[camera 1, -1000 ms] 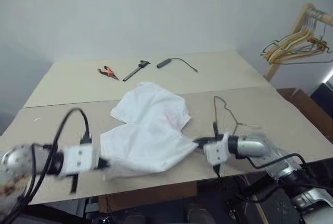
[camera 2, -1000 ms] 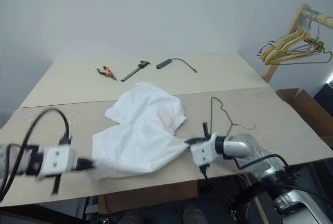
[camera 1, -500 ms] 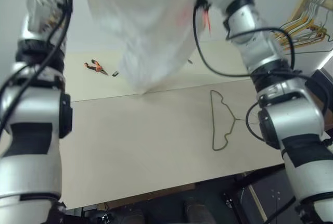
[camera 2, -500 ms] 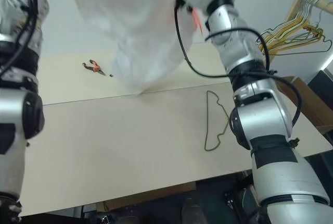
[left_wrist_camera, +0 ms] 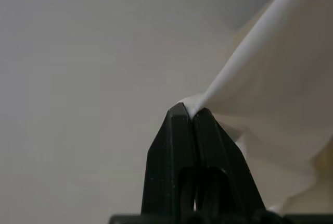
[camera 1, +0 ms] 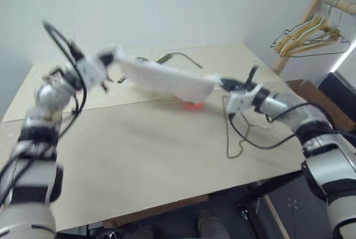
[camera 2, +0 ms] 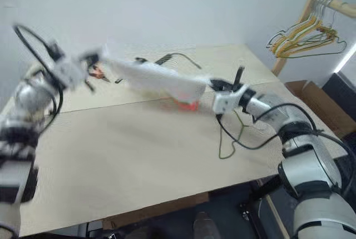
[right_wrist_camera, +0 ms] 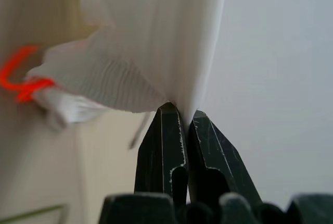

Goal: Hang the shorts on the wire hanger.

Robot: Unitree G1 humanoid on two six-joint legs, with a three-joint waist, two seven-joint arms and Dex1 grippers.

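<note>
1. The left claw point(left_wrist_camera: 188, 113) and the right claw point(right_wrist_camera: 179, 110) are each pinching an end of the shorts point(camera 1: 167, 79), stretching them above the worktop point(camera 1: 139, 155), probably for spreading.
2. The wire hanger point(camera 1: 233, 133) is lying flat below the right claw, not yet in use.

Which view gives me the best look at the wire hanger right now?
The left eye view: the wire hanger lies flat on the table beneath the right arm, partly crossed by its cable. The right eye view shows the same. The wrist views show the shorts.
</note>
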